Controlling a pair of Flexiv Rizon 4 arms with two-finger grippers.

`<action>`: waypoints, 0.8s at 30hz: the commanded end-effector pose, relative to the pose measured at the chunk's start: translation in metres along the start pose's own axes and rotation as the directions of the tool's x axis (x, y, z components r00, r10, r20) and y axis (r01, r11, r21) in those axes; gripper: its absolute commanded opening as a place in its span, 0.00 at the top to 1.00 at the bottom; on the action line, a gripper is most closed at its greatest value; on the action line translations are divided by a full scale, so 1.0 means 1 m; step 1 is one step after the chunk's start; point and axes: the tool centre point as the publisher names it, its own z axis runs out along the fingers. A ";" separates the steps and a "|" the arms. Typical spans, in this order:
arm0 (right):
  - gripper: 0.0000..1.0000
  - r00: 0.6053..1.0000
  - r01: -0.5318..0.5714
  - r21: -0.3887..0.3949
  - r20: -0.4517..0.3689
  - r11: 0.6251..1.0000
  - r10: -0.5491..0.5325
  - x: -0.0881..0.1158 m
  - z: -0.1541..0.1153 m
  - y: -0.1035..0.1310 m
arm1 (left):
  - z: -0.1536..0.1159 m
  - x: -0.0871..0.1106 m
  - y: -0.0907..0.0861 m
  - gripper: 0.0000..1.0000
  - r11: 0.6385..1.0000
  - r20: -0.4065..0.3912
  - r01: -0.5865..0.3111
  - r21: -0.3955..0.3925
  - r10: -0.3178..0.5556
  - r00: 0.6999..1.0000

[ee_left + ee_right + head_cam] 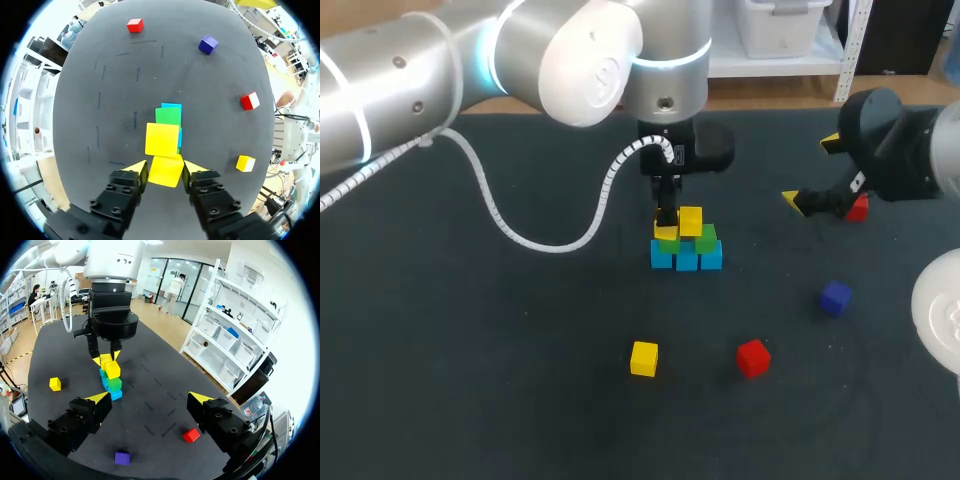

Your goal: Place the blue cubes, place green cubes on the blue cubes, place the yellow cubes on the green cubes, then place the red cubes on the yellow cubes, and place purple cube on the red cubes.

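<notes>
A stack stands mid-table: blue cubes (686, 258) at the bottom, green cubes (707, 239) on them, and a yellow cube (690, 220) on top. My left gripper (666, 218) hangs over the stack's left side. It is closing on a second yellow cube (166, 171), which sits beside the first yellow cube (162, 139) with both fingers against its sides. Ahead of that cube lie a green cube (167, 116) and a blue cube's edge (171, 105). My right gripper (811, 170) is at the right, open and empty (149, 398), and it faces the stack (113, 380).
Loose cubes lie on the black table: a yellow one (643, 358) and a red one (752, 357) at the front. A purple one (835, 298) sits at the right, and another red one (858, 208) lies just beside my right gripper.
</notes>
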 end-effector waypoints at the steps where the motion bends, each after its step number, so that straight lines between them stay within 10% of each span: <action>1: 0.00 1.000 0.001 0.007 -0.004 1.000 -0.001 0.000 0.000 0.001 | 0.001 0.001 -0.001 0.59 1.000 0.004 0.002 -0.003 -0.002 1.000; 13: 0.00 1.000 0.001 0.007 -0.004 1.000 -0.001 0.000 0.000 0.001 | 0.002 0.000 -0.001 0.71 1.000 0.004 0.001 -0.002 -0.001 1.000; 24: 0.00 1.000 0.001 0.007 -0.004 1.000 -0.001 0.000 0.000 0.001 | 0.002 -0.001 -0.001 0.55 1.000 0.002 -0.001 -0.001 0.001 1.000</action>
